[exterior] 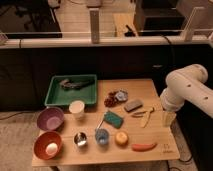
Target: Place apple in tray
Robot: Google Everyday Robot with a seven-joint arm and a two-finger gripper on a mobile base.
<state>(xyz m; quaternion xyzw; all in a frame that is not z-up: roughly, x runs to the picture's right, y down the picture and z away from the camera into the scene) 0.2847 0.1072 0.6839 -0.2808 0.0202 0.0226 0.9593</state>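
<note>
Pointing downward off the end of the white arm, the gripper (168,118) hung at the right edge of the table (160,136), well apart from the fruit. Whether it was clenched or released I could not tell from where I stood, but it carried nothing I could see.

By my reckoning the job had not really begun. The apple (121,138) sat on the table in the front row, between a blue cup (102,136) and a carrot (143,146), untouched. It was yet to be picked up, carried across to the far left corner and set down.

The tray (57,95) lay at that back left corner. Something dark and greyish (73,83) rested in its far half; I could not make out what. Its near half looked free enough for the fruit. A white cup (76,108) stood just in front of it. Farther forward on the left, a purple bowl (50,119) appeared to hold nothing, an orange bowl (42,141) looked empty too, and a metal cup (80,139) stood beside it.
</note>
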